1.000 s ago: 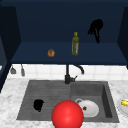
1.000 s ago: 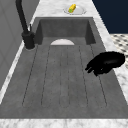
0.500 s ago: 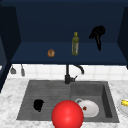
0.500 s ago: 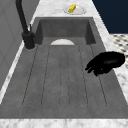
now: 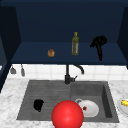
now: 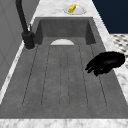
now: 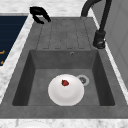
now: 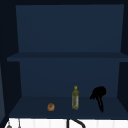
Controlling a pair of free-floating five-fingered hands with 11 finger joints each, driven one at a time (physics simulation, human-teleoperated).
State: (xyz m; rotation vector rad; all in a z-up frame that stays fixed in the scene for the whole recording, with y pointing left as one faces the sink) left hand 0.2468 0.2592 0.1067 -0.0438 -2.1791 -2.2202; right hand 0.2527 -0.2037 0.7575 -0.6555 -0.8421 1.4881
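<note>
My right hand (image 5: 99, 43) hangs open in the dark blue shelf above the sink, fingers pointing down, just right of an olive-green bottle (image 5: 75, 44) and not touching it. The same hand (image 8: 98, 95) and bottle (image 8: 75, 98) show in the upper view. My left hand (image 5: 38, 104) hovers over the ribbed drainboard (image 6: 62, 77) near its front edge, fingers loosely bent and holding nothing; it appears as the hand (image 6: 106, 62) in the left side view and the hand (image 7: 39, 13) in the right side view.
A small brown round thing (image 5: 51, 53) sits on the shelf left of the bottle. A white plate (image 7: 66, 90) with a red bit lies in the basin. A red ball (image 5: 67, 115) shows at the sink's front. The black tap (image 5: 68, 75) stands behind; a dish (image 5: 123, 106) with something yellow rests on the right counter.
My right hand has sunk a little lower beside the bottle. The left hand has stayed where it was.
</note>
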